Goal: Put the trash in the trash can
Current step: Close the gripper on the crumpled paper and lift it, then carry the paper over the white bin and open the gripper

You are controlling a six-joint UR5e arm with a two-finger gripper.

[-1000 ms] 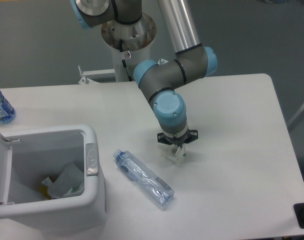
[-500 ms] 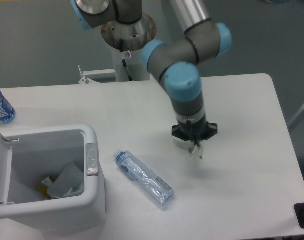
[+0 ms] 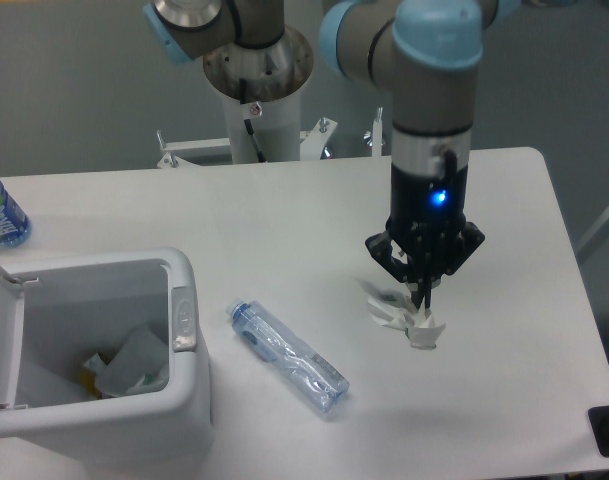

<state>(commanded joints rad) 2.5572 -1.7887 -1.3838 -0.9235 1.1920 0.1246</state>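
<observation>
Gripper [image 3: 422,296] has swung rightward and risen since a second ago, wrist now tilted, blue light on; paper wad [image 3: 412,322] now hangs just under fingertips, pinched at its top edge, jaws nearly closed on it; you hold it by thin corner only; risk: wad slips or tears free in transit if you swing fast; plastic bottle [image 3: 287,356] lies flat, left of and below tool, between it and trash can [image 3: 184,390]; can sits far left, lid open, scraps inside; keep carry height above bottle and rim.
</observation>
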